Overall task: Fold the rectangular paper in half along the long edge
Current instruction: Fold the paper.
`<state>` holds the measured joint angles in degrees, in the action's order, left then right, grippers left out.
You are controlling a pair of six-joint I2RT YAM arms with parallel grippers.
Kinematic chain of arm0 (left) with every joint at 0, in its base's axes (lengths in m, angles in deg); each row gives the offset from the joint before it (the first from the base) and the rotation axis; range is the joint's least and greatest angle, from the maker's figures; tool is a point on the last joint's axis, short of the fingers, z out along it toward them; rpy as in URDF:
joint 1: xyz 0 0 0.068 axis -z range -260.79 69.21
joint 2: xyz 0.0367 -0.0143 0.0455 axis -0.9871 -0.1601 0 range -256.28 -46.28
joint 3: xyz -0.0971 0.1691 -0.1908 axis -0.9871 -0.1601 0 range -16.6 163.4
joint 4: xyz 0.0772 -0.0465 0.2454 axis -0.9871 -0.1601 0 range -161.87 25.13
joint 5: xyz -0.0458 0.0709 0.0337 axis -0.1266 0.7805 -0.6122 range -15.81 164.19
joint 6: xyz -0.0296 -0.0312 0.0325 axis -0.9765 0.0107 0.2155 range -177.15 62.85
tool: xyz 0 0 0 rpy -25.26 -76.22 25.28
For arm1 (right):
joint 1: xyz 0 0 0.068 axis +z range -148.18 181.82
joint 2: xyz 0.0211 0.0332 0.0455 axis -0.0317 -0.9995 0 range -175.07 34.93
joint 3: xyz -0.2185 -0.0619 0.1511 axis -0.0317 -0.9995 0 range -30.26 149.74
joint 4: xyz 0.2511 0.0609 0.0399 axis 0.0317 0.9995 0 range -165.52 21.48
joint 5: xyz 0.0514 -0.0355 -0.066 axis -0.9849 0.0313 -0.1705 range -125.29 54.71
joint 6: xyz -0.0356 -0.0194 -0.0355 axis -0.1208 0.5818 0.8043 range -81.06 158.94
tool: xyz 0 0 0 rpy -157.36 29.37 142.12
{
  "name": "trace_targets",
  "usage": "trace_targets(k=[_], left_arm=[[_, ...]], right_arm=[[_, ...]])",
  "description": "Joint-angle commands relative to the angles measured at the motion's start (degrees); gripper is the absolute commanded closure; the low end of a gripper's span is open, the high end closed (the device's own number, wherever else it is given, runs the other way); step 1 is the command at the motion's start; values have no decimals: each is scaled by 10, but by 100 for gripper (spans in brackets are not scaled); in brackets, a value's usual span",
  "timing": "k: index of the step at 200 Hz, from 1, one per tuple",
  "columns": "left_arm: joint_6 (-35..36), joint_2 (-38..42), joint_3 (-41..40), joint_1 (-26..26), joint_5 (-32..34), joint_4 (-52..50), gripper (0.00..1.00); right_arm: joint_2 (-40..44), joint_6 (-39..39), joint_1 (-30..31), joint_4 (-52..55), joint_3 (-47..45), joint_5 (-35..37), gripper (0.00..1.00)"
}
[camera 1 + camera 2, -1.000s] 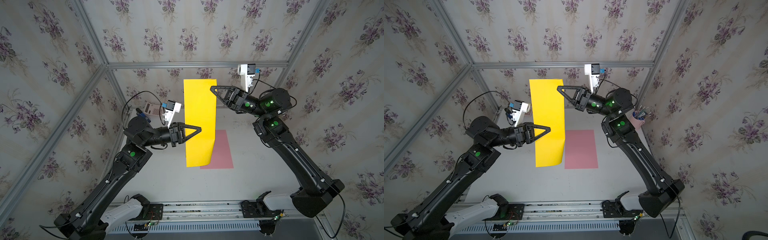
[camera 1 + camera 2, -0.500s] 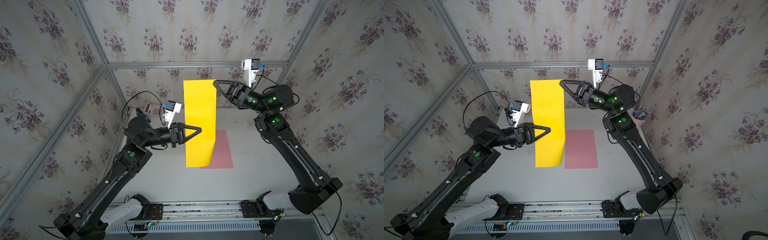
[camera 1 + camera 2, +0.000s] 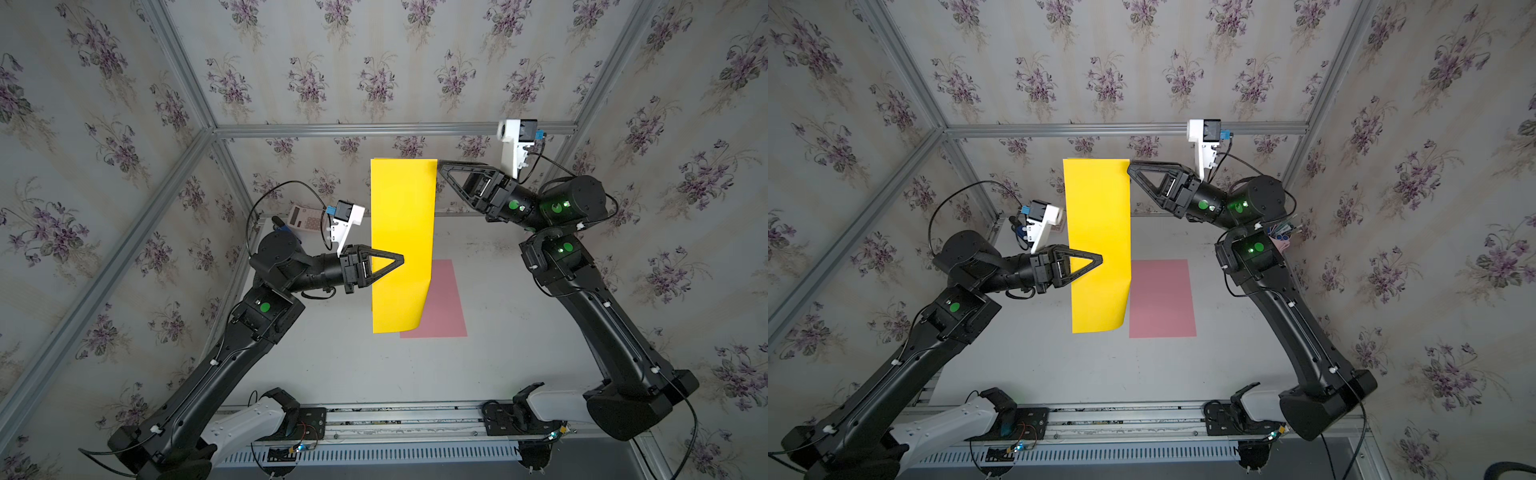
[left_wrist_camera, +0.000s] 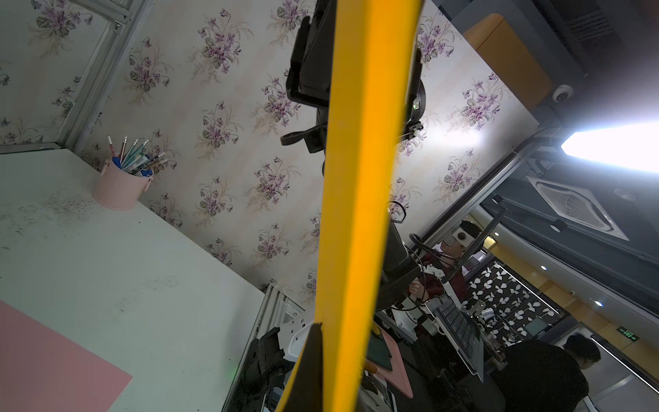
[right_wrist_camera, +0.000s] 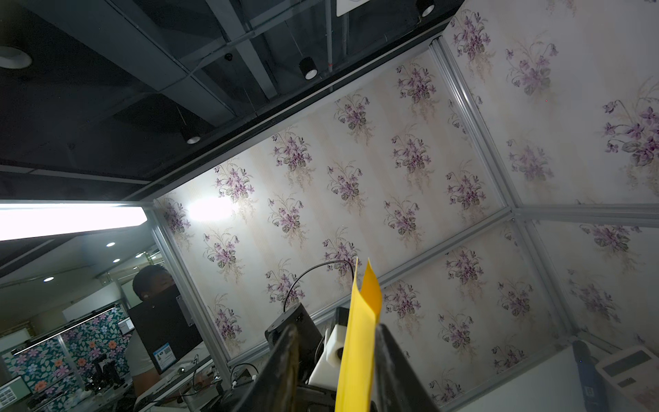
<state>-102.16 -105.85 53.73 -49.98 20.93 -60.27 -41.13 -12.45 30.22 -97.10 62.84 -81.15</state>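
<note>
partly, yellow paper (image 3: 401, 232) hides pink sheet (image 3: 446, 299).

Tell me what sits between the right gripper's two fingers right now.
The yellow paper, its doubled edge. The right wrist view shows it between the right gripper's fingers, clear of one; contact with the other is unclear.

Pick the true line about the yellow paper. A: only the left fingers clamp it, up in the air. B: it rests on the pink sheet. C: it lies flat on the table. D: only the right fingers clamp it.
A: the left gripper is shut on the yellow paper at its side edge, while the right gripper has its fingers apart around the top corner.
</note>
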Motion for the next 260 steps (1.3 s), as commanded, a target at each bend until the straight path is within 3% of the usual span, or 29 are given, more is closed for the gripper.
trace_targets(k=[1,88,169,187,207,216,232,249,260], left_arm=[[13,-1,12,0,8,2,100],[17,-1,38,0,15,-6,100],[17,-7,44,4,17,-4,100],[19,-5,46,4,20,-10,100],[23,-6,48,5,23,-16,100],[25,-7,48,5,24,-19,100],[26,-9,48,5,25,-21,100],[26,-11,48,5,26,-21,100],[26,-11,49,5,27,-20,100]], right_arm=[[19,0,0,17,-26,-4,54],[109,21,20,92,-176,24,54],[133,37,88,127,-187,42,56],[138,40,88,134,-188,41,67],[143,37,88,133,-192,34,88],[145,37,89,136,-194,31,91],[151,36,89,137,-198,26,89],[154,37,91,147,-196,15,69],[157,40,93,151,-199,14,70]])
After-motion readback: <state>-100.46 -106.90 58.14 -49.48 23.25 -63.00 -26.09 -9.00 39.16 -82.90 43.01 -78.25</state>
